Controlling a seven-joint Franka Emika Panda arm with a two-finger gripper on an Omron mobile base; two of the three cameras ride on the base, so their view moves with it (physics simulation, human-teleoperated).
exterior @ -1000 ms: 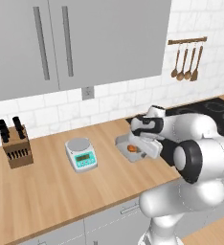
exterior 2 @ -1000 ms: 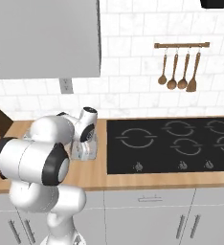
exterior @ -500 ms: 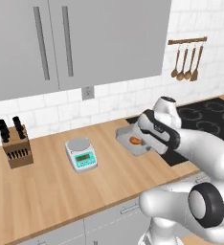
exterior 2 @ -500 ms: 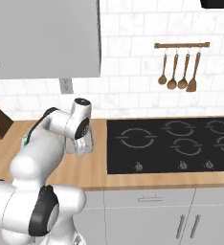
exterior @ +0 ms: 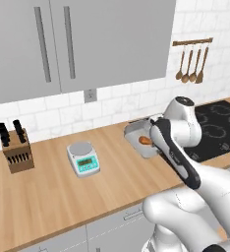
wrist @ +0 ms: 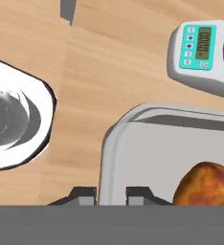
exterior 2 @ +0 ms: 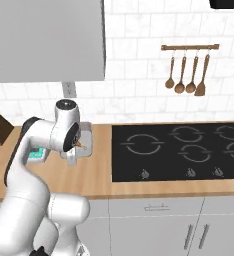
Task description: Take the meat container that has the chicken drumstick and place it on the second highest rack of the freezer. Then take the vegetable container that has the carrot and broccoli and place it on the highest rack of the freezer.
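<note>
The meat container (exterior: pixel 135 132) is a grey tray just above the wooden counter, left of the stove. The tan-orange chicken drumstick (exterior: pixel 145 141) lies in it. From the right base view, the container (exterior 2: pixel 86 136) and drumstick (exterior 2: pixel 80 145) sit partly behind my hand. In the hand view, my gripper (wrist: pixel 111 193) is shut on the rim of the container (wrist: pixel 147 153), one dark fingertip on each side of the wall, with the drumstick (wrist: pixel 205 184) at lower right. The vegetable container, carrot, broccoli, freezer and its racks are out of view.
A small kitchen scale (exterior: pixel 83 158) stands on the counter left of the tray, also seen as the scale (wrist: pixel 202 52) in the hand view. A knife block (exterior: pixel 16 147) sits at far left. The black stove (exterior 2: pixel 179 150) lies to the right, wooden utensils (exterior 2: pixel 189 75) hang above it, and grey wall cabinets (exterior: pixel 87 44) are overhead.
My arm has swung from a low, folded pose to a more upright one. The tray has risen slightly and shifted a little toward the wall in my grip. The base views have not shifted.
</note>
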